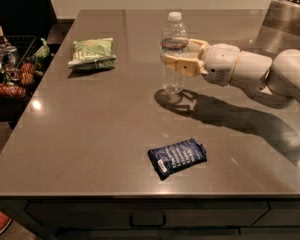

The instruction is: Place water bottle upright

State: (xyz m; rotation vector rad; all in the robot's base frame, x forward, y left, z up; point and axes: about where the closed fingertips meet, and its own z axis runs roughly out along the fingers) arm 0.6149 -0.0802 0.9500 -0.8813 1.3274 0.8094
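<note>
A small clear ribbed plastic water bottle (174, 30) with a white cap is seen standing upright on the grey-brown worktop (90, 129), towards the far centre. Its middle is clamped by the cream two-finger tool (174, 54), one finger being placed in front and one behind. The tool is carried by a white arm (250, 71) that is extended from the right. A green chip bag (91, 53) is laid well to the left, and a dark blue snack packet (177, 157) is laid near the front edge.
</note>
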